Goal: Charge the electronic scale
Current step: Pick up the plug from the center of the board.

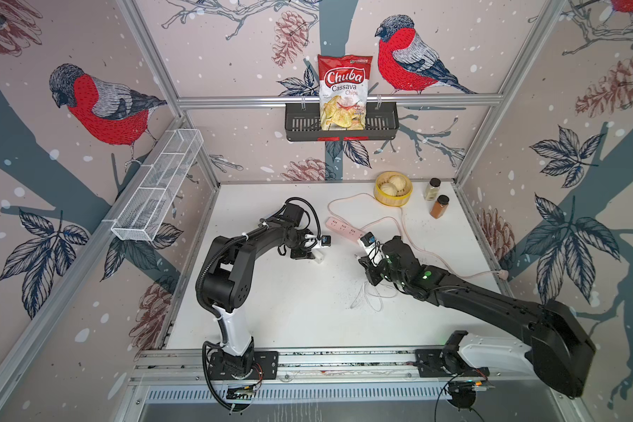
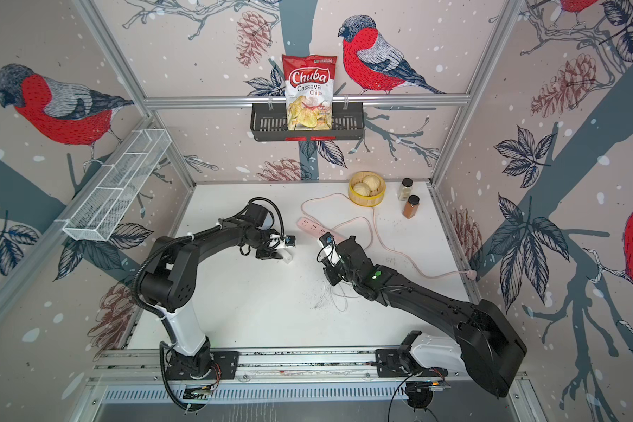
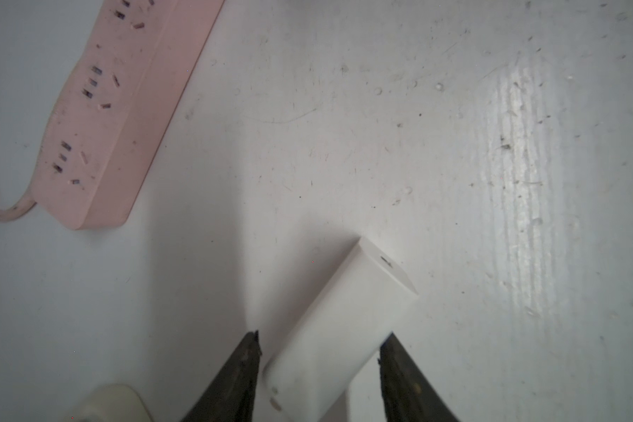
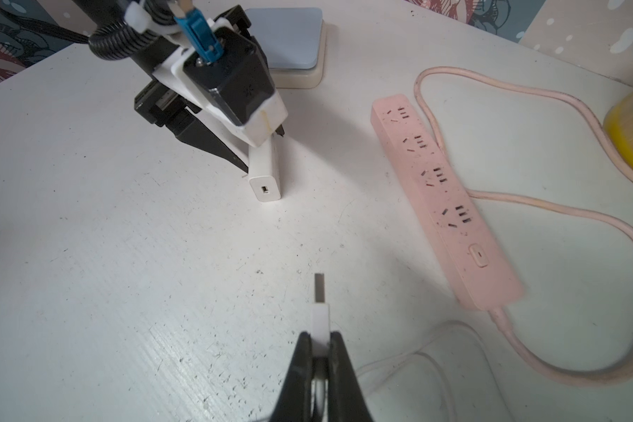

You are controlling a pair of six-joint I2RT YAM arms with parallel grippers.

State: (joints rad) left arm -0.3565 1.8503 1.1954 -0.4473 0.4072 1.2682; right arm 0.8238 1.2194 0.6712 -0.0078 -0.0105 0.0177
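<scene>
In the right wrist view the electronic scale (image 4: 296,78) lies behind my left gripper, cream with a pale blue plate (image 4: 289,40). In both top views the left arm hides it. My left gripper (image 3: 322,338) (image 1: 317,255) is half open around a white charger adapter (image 3: 348,314) (image 4: 265,175). The adapter is tilted, its USB port end down on the table. My right gripper (image 4: 321,334) (image 1: 361,261) is shut on the white USB plug (image 4: 320,310) of a thin white cable (image 1: 371,296). The plug's metal tip points toward the adapter, a good gap away.
A pink power strip (image 1: 344,228) (image 4: 443,197) lies between the arms, its cord (image 1: 413,244) looping to the right wall. A yellow steamer of buns (image 1: 393,188) and two spice jars (image 1: 433,189) stand at the back right. A chips bag (image 1: 344,91) sits in a wall rack.
</scene>
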